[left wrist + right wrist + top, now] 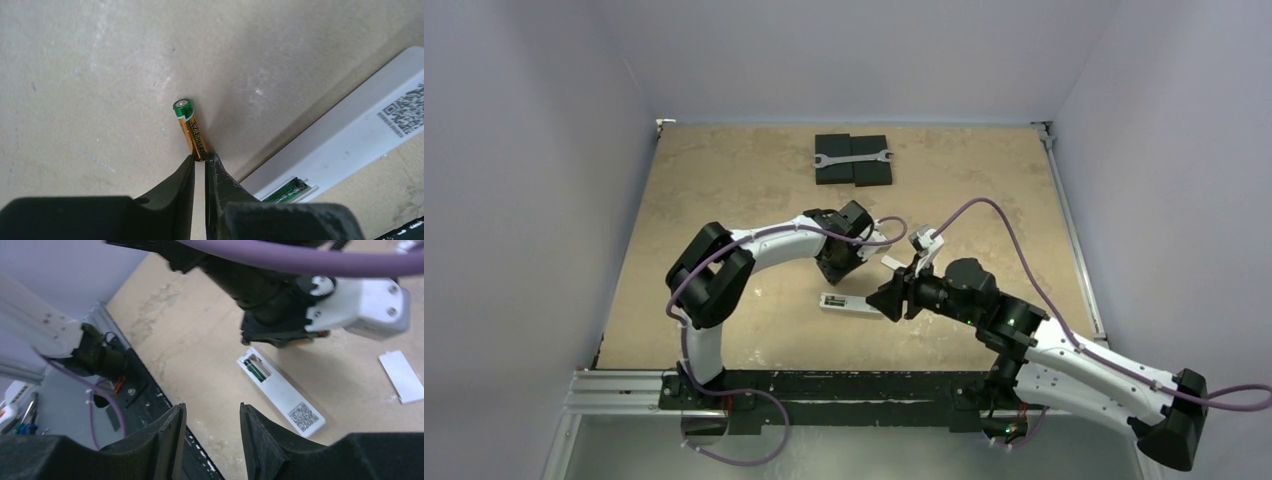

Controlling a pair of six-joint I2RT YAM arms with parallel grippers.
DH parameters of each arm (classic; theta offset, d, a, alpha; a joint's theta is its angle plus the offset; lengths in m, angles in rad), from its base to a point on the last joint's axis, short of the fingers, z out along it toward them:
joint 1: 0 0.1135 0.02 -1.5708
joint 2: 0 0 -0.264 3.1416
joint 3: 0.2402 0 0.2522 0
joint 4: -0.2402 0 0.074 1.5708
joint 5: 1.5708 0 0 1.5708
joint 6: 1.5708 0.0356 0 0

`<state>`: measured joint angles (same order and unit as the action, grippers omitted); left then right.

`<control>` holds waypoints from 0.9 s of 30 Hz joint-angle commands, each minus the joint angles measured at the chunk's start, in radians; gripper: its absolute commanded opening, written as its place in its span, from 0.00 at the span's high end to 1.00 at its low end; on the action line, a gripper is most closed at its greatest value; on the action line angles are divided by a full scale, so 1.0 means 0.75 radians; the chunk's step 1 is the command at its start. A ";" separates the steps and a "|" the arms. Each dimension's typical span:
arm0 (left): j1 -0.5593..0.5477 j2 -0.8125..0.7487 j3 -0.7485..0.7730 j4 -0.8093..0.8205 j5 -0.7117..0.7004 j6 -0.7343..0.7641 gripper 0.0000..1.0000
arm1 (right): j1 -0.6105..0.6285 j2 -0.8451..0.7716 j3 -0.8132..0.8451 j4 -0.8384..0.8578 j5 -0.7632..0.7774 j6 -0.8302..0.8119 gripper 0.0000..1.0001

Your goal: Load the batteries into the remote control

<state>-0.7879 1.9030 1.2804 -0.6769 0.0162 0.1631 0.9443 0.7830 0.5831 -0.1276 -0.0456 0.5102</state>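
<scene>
Gold battery: pinched by one end in the left gripper, with its green-capped tip poking out over the table, just beside the remote
Left gripper: shut tight on the gold battery, gripping only its bottom bit
Remote control: lies flat on the table with its back up, between the two grippers; its battery hole is open at the end near the left gripper
Green battery: looks to be lying in one slot of the hole already
Right gripper: fingers spread apart, holding nothing, near the remote's far end
Cover: flat on the table, off to the side, apart from the remote
Doing this step well: I think the gold battery should be tipped flat, lined up with the free slot next to the green battery, and pushed in softly; the grip is small, so it could swing or slip, and the right gripper could steady the remote
Left wrist view: shows the pinch up close, but only a corner of the hole
Right wrist view: shows inside the hole, and the cover
Top view: shows both arms meeting at the remote; the green battery can just be seen there, but the gold one is hidden
</scene>
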 commanded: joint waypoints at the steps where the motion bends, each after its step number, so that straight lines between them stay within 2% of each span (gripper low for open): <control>1: -0.020 0.046 0.086 0.005 0.137 0.187 1.00 | 0.004 -0.081 -0.009 0.088 -0.125 -0.088 0.49; 7: -0.058 0.037 0.117 0.049 0.089 0.253 1.00 | 0.005 -0.118 -0.011 0.091 -0.190 -0.120 0.46; 10: -0.063 0.057 0.147 0.033 0.093 0.270 0.93 | 0.005 -0.135 -0.007 0.096 -0.207 -0.133 0.44; 16: -0.085 0.118 0.180 0.023 0.079 0.271 0.88 | 0.005 -0.154 0.003 0.096 -0.216 -0.160 0.41; 27: -0.102 0.044 0.152 0.072 0.032 0.256 0.75 | 0.005 -0.169 0.034 0.056 -0.191 -0.179 0.35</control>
<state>-0.8597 1.9816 1.3876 -0.6460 0.0479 0.3374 0.9443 0.6758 0.5800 -0.0998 -0.1787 0.4019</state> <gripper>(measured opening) 0.221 0.634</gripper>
